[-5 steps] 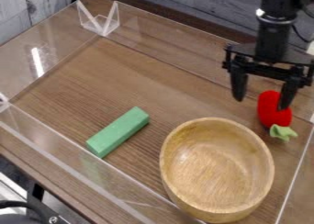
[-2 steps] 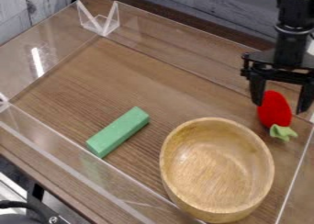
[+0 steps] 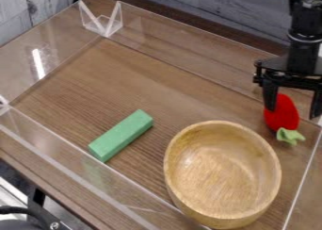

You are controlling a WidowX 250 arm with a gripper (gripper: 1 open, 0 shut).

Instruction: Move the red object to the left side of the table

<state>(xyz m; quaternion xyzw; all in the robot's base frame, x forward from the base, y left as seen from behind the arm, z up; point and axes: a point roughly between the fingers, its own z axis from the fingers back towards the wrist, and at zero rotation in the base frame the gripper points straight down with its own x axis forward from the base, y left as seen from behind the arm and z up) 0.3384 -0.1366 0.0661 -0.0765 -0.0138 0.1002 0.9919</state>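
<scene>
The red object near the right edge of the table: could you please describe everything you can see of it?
The red object is a small matte oval toy fruit, plush by its look, with a light green leafy stem lying at its lower right. It sits on the wood-grain table by the right clear wall, just beyond the wooden bowl. The open claw points down over it, fingers on either side; contact cannot be judged.

You've got the red object (image 3: 284,111), a small matte red toy fruit, lying close to the table's (image 3: 126,78) right edge, green leafy stem pointing toward the near side. The table's brown wood-grain, clear walls around.
</scene>
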